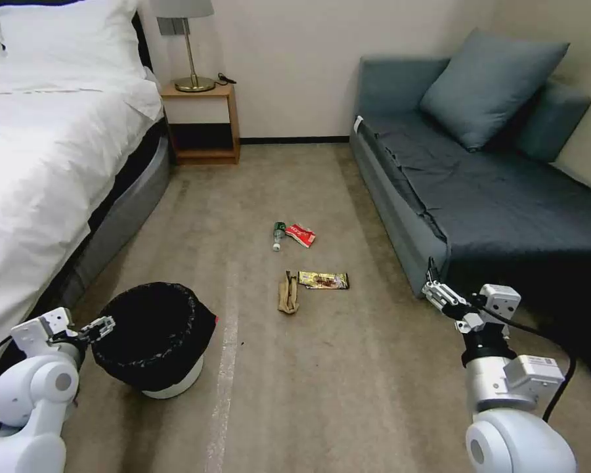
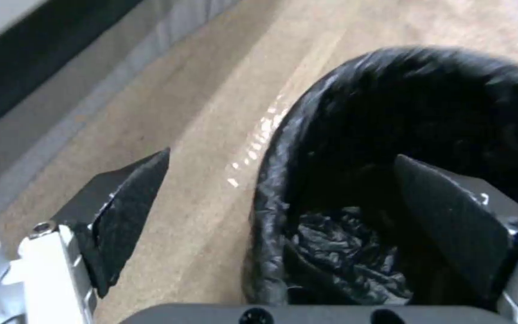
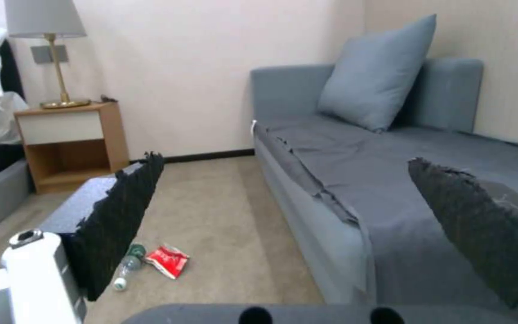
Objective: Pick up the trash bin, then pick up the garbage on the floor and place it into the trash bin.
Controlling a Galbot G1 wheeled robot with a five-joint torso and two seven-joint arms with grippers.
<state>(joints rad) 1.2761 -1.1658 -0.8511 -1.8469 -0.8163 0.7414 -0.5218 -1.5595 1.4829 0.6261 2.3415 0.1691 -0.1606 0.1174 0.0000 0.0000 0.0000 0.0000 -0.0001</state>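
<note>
Bedroom carpet btwn bed and sofa: trash bin (image 1: pixel 152 338) stands by the bed. Left gripper (image 1: pixel 103 324) spread wide, straddling its rim w/ one finger inside (likely lining up a rim grab). Right gripper (image 1: pixel 440 294) open, idle near sofa; garbage (image 1: pixel 303 261) mid-floor, untouched.

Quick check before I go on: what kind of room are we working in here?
Most likely a hotel-style bedroom: a bed with white linen, a wooden nightstand carrying a lamp, and a grey-blue sofa opposite. Litter lies on the carpet between them.
</note>
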